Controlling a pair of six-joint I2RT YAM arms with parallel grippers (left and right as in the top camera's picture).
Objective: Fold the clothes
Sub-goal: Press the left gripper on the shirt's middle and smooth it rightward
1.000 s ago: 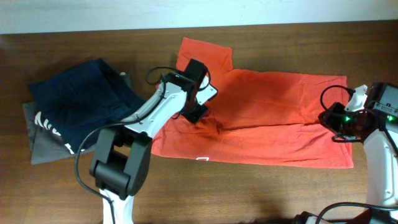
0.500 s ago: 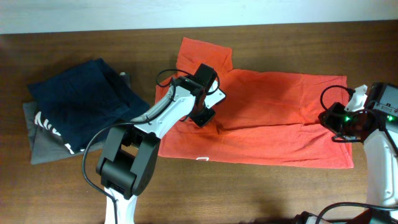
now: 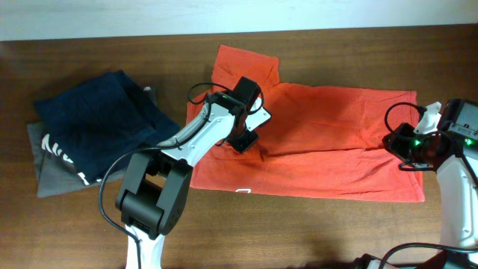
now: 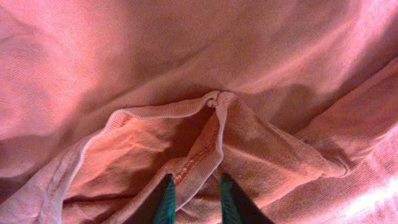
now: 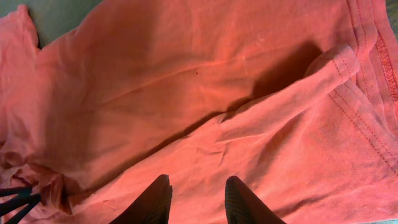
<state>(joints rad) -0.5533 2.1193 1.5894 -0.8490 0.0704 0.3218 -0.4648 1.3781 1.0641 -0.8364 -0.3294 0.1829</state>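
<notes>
Lying spread across the middle and right of the table (image 3: 336, 224), the orange-red T-shirt (image 3: 328, 142) stretches sideways, with one sleeve pointing toward the far edge and a long crease running along its length. A small white mark shows at its near edge. The cloth is puckered at its left part, where the left gripper (image 3: 243, 138) comes down on it.

From the left wrist camera, a ribbed, stitched edge of the T-shirt (image 4: 205, 106) is bunched into a raised fold that runs down between the two teal fingertips of the left gripper (image 4: 194, 202), which stand apart at that fold with only cloth between them.

The right gripper (image 3: 405, 147) is at the shirt's right-hand end. Its wrist camera shows the dark fingers of the right gripper (image 5: 196, 202) standing apart over the T-shirt (image 5: 186, 74), with nothing between them; a hemmed flap lies folded over near the upper right of that view.

Well to the left of the shirt, a navy-blue garment (image 3: 97, 123) with white print rests on top of a grey garment (image 3: 52, 179).
</notes>
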